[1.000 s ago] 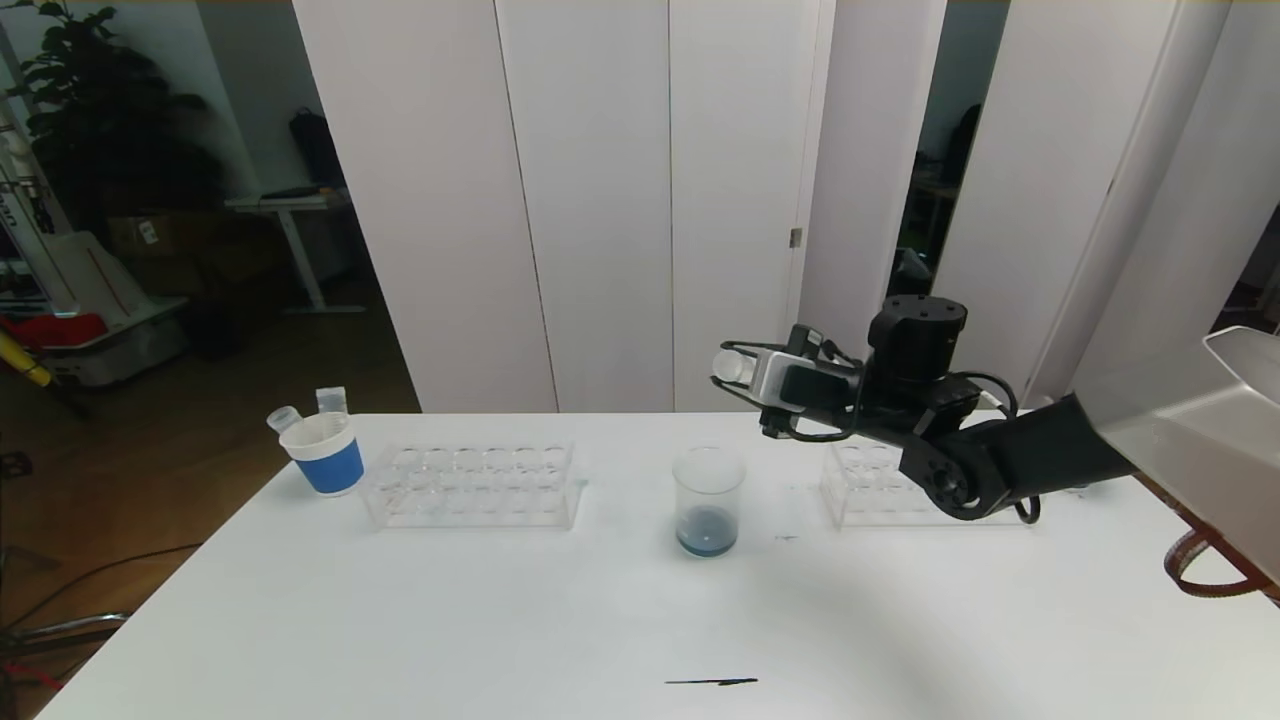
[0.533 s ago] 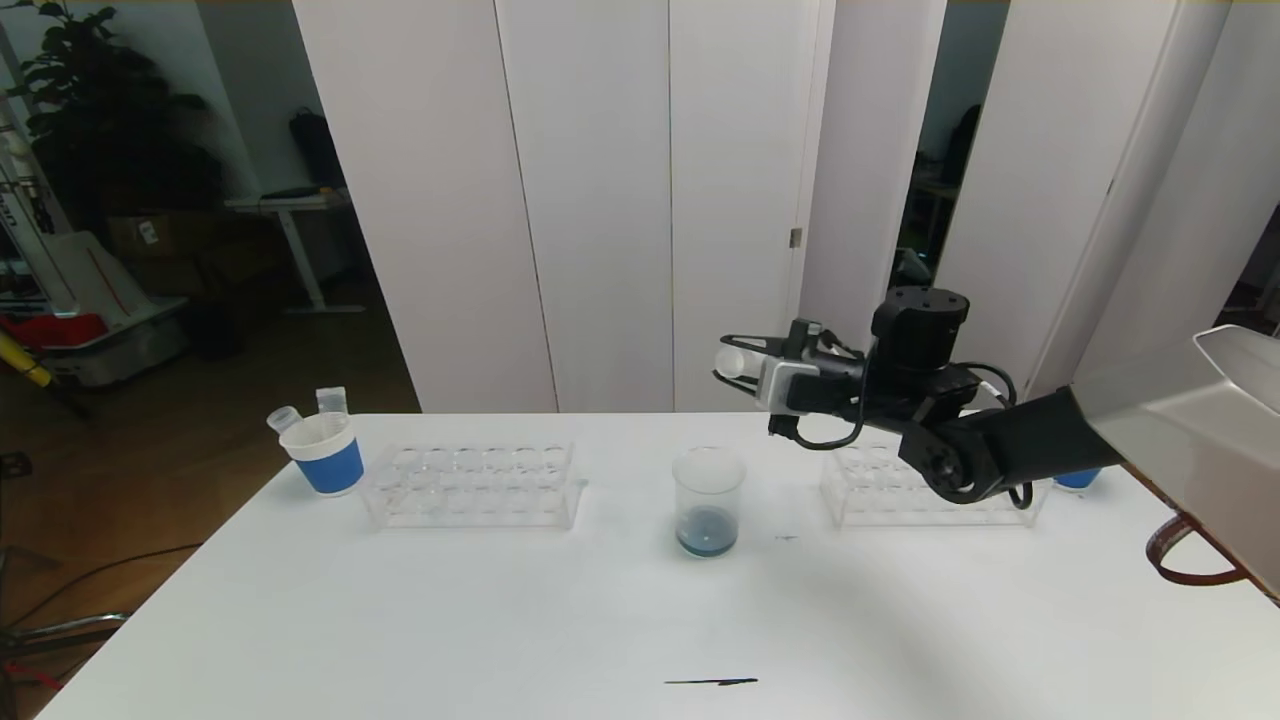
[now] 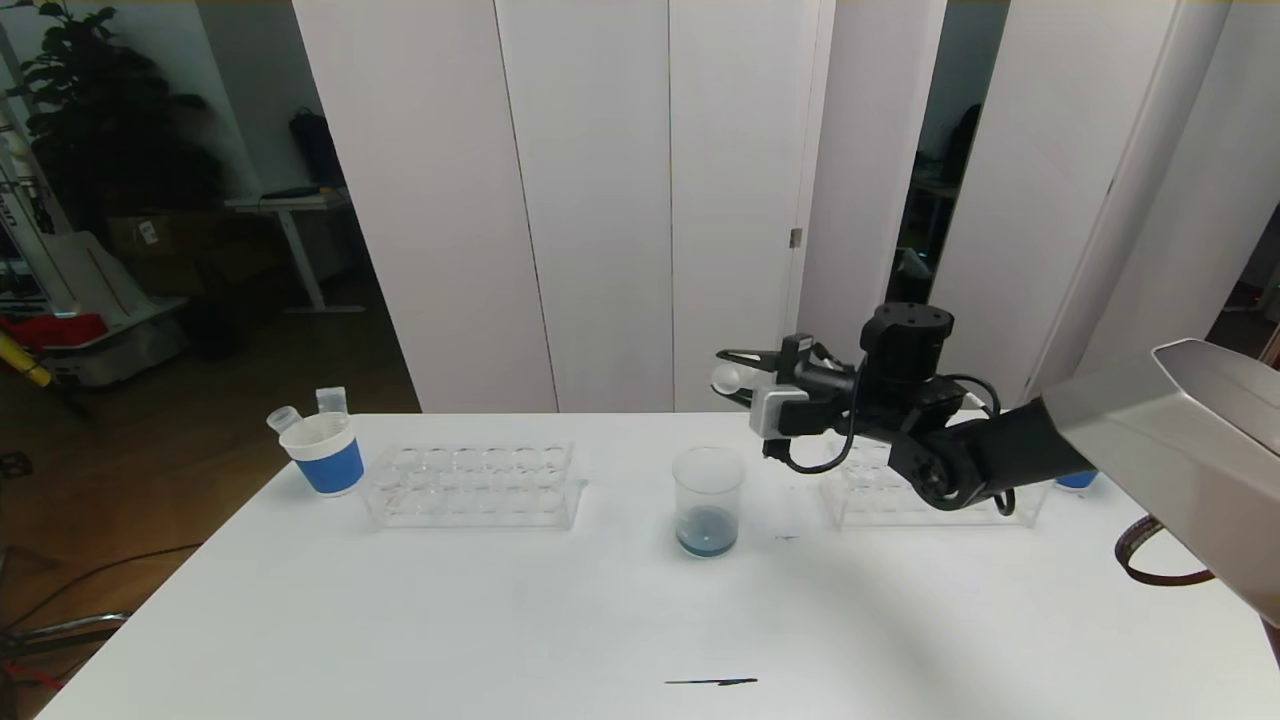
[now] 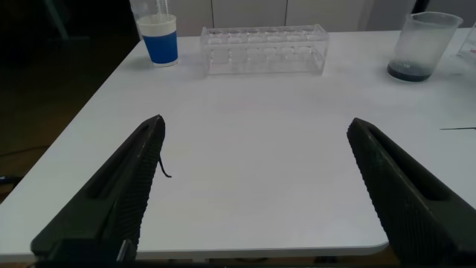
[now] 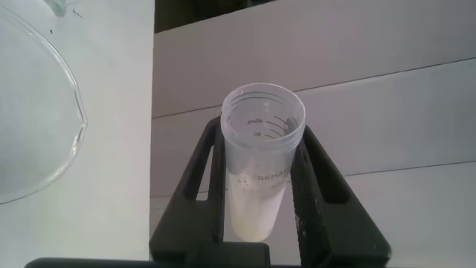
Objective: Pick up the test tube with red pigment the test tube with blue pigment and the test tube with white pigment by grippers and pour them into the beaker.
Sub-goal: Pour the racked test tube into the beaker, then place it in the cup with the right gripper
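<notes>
My right gripper (image 3: 738, 376) is shut on the test tube with white pigment (image 3: 725, 378), holding it in the air above and just right of the beaker (image 3: 708, 500). In the right wrist view the tube (image 5: 260, 171) lies between the black fingers (image 5: 212, 160), open mouth pointing outward and cream liquid in its lower half. The beaker's rim (image 5: 74, 112) curves at that view's edge. The beaker holds a little dark blue liquid. My left gripper (image 4: 254, 123) hangs open over the table's near edge, with nothing between its fingers. The tubes with red and blue pigment are out of view.
A clear tube rack (image 3: 470, 485) stands left of the beaker, with a blue-banded paper cup (image 3: 325, 452) holding two tubes beyond it. A second rack (image 3: 880, 490) sits behind my right arm, near another cup (image 3: 1078, 480). A thin black mark (image 3: 710, 682) lies near the front edge.
My right arm has shifted slightly left and turned its wrist, bringing the white tube a little lower. The left gripper has not moved.
</notes>
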### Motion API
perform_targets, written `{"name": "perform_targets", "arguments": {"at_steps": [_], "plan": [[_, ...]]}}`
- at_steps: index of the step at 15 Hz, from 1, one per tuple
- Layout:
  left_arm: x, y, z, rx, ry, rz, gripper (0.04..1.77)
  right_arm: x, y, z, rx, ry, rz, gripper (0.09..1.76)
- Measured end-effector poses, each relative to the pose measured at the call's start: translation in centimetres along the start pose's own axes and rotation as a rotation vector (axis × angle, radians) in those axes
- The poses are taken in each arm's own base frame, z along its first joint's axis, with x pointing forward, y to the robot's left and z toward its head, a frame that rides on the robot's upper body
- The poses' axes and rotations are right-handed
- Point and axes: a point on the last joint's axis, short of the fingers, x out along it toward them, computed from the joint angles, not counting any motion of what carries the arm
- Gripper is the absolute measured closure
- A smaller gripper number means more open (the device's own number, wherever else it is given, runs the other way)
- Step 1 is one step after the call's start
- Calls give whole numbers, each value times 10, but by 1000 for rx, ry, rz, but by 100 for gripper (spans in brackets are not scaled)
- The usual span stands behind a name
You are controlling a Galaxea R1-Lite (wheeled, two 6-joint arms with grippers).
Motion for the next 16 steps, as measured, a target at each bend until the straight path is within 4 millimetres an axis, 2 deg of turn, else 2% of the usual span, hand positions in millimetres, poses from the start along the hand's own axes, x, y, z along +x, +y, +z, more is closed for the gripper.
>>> {"name": "perform_targets", "arguments": {"at_steps": [16], "plan": [[0,0,0,0,0,0,6,4,7,-5,-190,3,6,125]]}}
